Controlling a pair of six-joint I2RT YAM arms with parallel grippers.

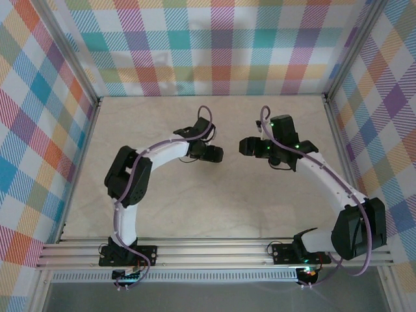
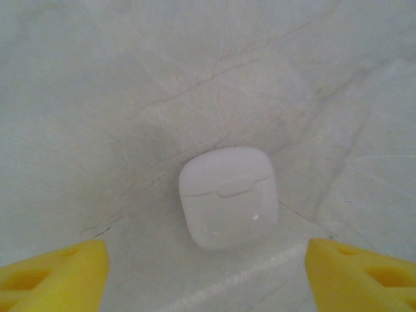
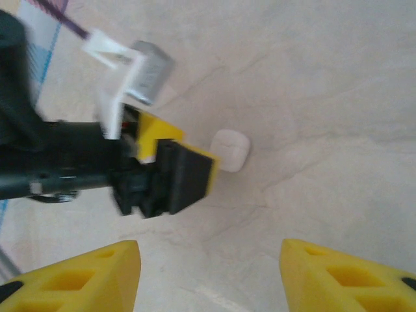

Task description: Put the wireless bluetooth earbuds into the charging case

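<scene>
A white charging case [image 2: 227, 197] lies on the pale table with its lid closed. My left gripper [image 2: 208, 279] hovers just short of it, open, its yellow fingertips [image 2: 58, 273] wide apart at the bottom corners. The right wrist view shows the same case [image 3: 231, 150] farther off, with the left gripper's black and yellow finger [image 3: 182, 174] close beside it. My right gripper [image 3: 208, 273] is open with nothing between its fingers. From above, the left gripper [image 1: 214, 155] and the right gripper [image 1: 246, 147] face each other mid-table. The earbuds are out of view.
Checked fabric walls [image 1: 214, 45] and a metal frame [image 1: 331, 123] enclose the cream table [image 1: 214, 208]. Both arm bases sit on the rail [image 1: 214, 250] along the near edge.
</scene>
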